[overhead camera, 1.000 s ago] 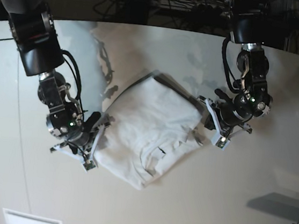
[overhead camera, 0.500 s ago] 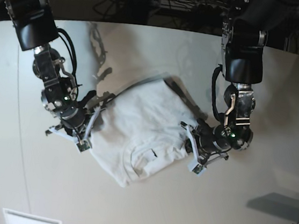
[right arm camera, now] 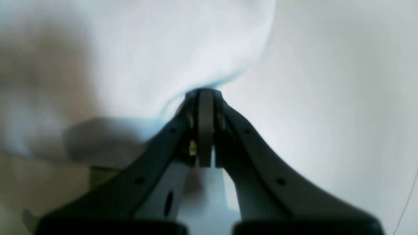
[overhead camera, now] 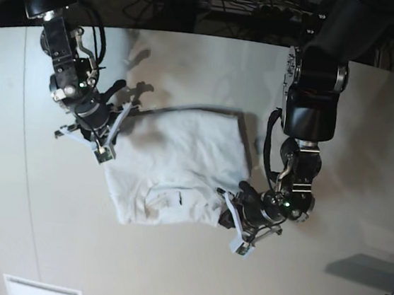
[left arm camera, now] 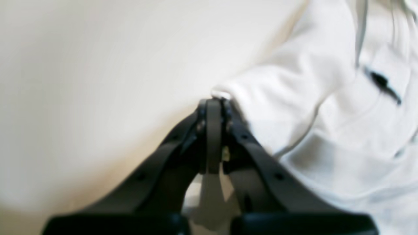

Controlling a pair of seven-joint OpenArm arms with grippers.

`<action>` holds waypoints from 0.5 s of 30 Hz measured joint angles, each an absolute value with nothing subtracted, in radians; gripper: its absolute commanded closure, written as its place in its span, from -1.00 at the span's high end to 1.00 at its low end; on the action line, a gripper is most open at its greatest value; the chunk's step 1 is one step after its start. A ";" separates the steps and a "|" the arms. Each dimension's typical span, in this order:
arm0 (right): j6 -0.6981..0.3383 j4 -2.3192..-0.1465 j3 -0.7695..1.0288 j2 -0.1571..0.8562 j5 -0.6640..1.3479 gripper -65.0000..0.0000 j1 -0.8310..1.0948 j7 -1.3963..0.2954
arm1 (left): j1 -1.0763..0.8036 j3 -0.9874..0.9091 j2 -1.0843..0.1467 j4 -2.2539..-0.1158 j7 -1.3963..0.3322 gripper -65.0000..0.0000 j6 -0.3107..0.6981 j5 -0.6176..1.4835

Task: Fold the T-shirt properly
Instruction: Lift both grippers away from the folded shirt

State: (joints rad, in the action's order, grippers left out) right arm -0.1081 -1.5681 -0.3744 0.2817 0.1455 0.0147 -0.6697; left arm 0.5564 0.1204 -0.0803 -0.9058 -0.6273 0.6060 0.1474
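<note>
Only base [overhead camera: 244,230], T-shirt [overhead camera: 174,163] whole (wrists blurred)

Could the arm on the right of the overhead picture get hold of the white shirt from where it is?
Yes, it seems to have it already. The left gripper sits at the T-shirt's near corner, jaws shut on a pinch of cloth, as its wrist view shows. Nothing lies in its way.
</note>
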 measured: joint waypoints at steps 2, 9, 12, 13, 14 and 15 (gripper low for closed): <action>-0.106 -1.605 -0.374 0.282 0.146 -0.97 0.046 -0.685 | 0.566 0.121 -0.078 -0.904 -0.619 -1.00 0.606 0.155; 0.027 -1.664 -0.371 0.299 0.162 -0.97 0.075 -0.746 | 0.613 0.120 -0.103 -0.907 -0.617 -1.00 0.606 0.159; 0.080 -1.663 -0.302 0.314 0.157 -0.97 0.075 -0.758 | 0.574 0.089 -0.143 -0.981 -0.620 -1.00 0.617 0.159; 0.080 -1.663 -0.274 0.321 0.154 -0.97 0.074 -0.758 | 0.554 0.060 -0.157 -1.011 -0.619 -1.00 0.616 0.160; 0.080 -1.663 -0.245 0.322 0.154 -0.97 0.073 -0.755 | 0.532 0.030 -0.167 -1.042 -0.620 -1.00 0.616 0.158; 0.084 -1.663 -0.221 0.321 0.153 -0.97 0.072 -0.755 | 0.505 0.002 -0.178 -1.071 -0.620 -1.00 0.602 0.155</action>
